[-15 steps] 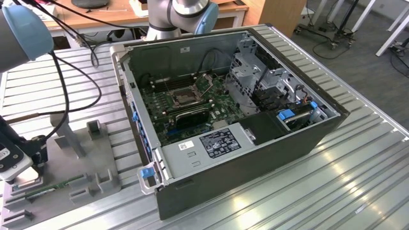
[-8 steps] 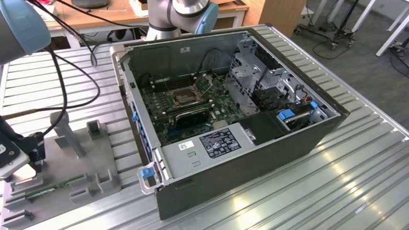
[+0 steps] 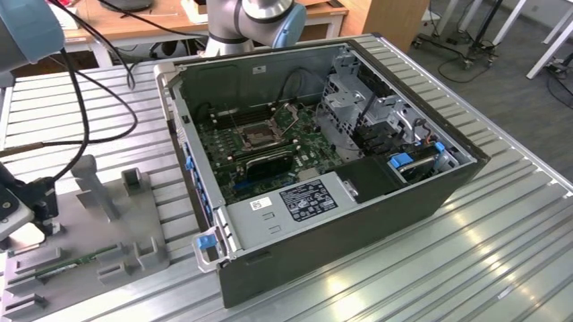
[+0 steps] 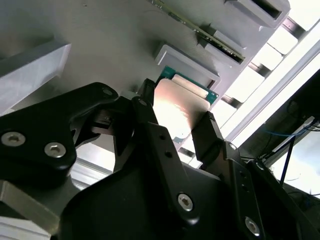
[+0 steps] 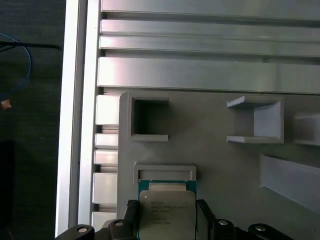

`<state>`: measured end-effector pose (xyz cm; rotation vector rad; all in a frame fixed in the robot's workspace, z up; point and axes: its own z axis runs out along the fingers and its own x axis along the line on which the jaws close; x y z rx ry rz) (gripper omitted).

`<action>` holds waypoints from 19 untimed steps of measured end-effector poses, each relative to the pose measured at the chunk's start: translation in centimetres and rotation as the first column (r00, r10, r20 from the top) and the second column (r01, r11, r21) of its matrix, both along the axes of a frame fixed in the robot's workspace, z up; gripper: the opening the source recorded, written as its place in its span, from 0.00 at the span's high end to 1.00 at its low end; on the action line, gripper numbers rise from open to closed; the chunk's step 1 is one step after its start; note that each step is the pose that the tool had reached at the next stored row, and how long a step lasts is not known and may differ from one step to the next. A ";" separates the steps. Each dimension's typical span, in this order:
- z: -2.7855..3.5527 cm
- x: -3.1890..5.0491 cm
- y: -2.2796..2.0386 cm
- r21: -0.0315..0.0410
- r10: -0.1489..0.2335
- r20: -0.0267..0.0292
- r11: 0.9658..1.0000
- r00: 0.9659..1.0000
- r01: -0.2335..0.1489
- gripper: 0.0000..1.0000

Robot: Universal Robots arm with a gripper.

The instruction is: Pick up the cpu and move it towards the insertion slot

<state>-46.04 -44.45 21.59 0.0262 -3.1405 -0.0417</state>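
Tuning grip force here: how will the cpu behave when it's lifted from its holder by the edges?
The cpu looks a thin, rigid plate, so it likely won't flex. Its metal top is glossy and the fingers meet only narrow edges, so it might slip or tilt. Probably light, but the green rim seems delicate.

Open computer case [image 3: 358, 228] lying on its side on a ribbed metal table [image 3: 465, 268], green motherboard [image 3: 309, 144] exposed. Near the board's middle, the insertion slot [image 3: 259, 136], silver-framed with a dark centre. Labelled power supply [image 3: 300, 200] at the case's near end, blue latch [image 3: 206, 243] beside it. At the exterior view's left, grey fixture tray [image 3: 107, 228] holding a memory stick [image 3: 76, 260]; the gripper [image 3: 25, 225] low over the tray's outer edge, black cables [image 3: 85, 100] looping above
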 end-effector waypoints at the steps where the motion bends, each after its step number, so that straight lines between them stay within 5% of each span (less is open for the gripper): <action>1: 0.19 0.00 0.00 0.000 0.000 0.000 1.000 1.000 0.000 0.45; 11: 2.03 0.03 0.00 0.000 0.000 0.000 1.000 1.000 0.000 0.45; 19: 2.25 0.04 0.00 0.000 0.000 0.000 1.000 1.000 0.000 0.45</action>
